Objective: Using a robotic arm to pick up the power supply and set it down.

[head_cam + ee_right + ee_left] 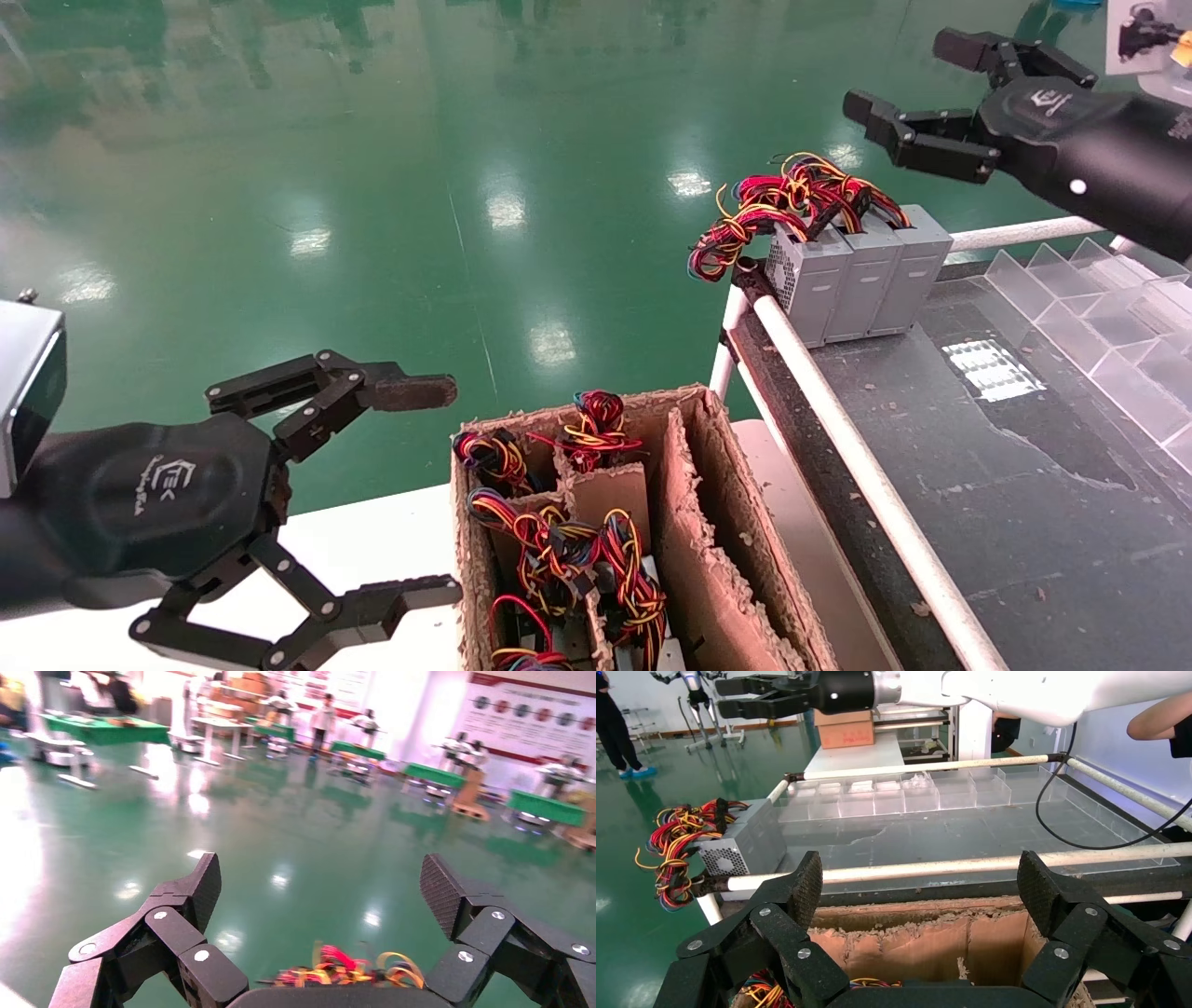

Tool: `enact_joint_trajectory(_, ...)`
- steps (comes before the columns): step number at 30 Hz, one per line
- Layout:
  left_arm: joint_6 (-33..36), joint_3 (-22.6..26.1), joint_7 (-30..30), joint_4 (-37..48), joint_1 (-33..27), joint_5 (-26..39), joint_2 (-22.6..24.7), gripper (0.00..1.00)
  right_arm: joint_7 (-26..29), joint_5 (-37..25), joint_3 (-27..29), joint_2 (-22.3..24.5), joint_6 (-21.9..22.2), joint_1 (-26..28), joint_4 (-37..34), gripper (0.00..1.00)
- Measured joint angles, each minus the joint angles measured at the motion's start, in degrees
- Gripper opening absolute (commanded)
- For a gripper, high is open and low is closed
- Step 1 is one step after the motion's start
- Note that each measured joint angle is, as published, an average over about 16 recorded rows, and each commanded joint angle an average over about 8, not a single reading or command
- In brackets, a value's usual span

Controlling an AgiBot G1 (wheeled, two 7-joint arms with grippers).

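Three grey power supplies (861, 275) stand side by side at the far corner of the dark table (1024, 485), their red and yellow wires (792, 207) bunched on top. My right gripper (903, 75) hovers open above and just right of them; in its wrist view (320, 888) only the wires (344, 969) show, low between the fingers. My left gripper (419, 492) is open beside the brown cardboard divider box (736, 522), which holds more wire bundles (559, 540). In the left wrist view that gripper (921, 885) faces the box (912, 941), with one power supply (740, 846) off to the side.
A white pipe rail (866, 475) edges the dark table. A clear acrylic divider tray (1099, 326) lies on its right part. The cardboard box rests on a white surface (372, 540). Green floor lies beyond.
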Motion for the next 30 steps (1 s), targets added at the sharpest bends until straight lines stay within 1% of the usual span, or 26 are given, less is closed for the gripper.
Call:
enact_joint_trajectory(23,0.0,0.0,0.0,0.0,0.0,0.0,0.0,1.0,12.5,8.5,2.3,9.9,-15.8,-17.6,28.5,1.0)
enact_joint_trajectory(30,0.0,0.0,0.0,0.0,0.0,0.0,0.0,1.0,14.4,9.8,2.7,11.4,-18.2,-20.3,32.8,1.0)
